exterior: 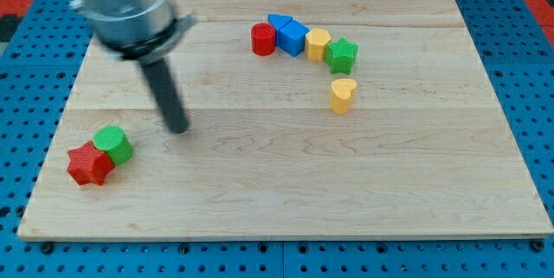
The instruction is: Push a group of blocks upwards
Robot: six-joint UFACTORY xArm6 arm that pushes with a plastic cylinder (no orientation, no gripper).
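Board (286, 174): pale wood, lying on a blue pegged table (537, 96), serving here as the landmark for every entry. Rod (164, 87): dark, straight, hanging from a grey blurred housing (121, 5) over the board's upper left; there are no fingers on it to spread or pinch, only a plain end. Tip (178, 129): sitting left of the board's middle, touching no block. Red star (89, 164): lying near the board's lower left corner. Green cylinder (113, 143): sitting against the red star, on its upper right side, the pair standing just left of and a little below the tip. Red cylinder (263, 38): standing near the board's top edge, slightly left of centre. Blue blocks (288, 34): two of them, exact shapes hard to make out, pressing against the red cylinder on its right. Yellow hexagon (318, 44): touching the blue blocks, further right along the top. Green star (342, 54): closing that curved row on the right, touching the yellow hexagon. Yellow heart (343, 94): sitting apart, just below the green star, toward the board's middle. The top row is lying well apart from the tip, to its upper right.
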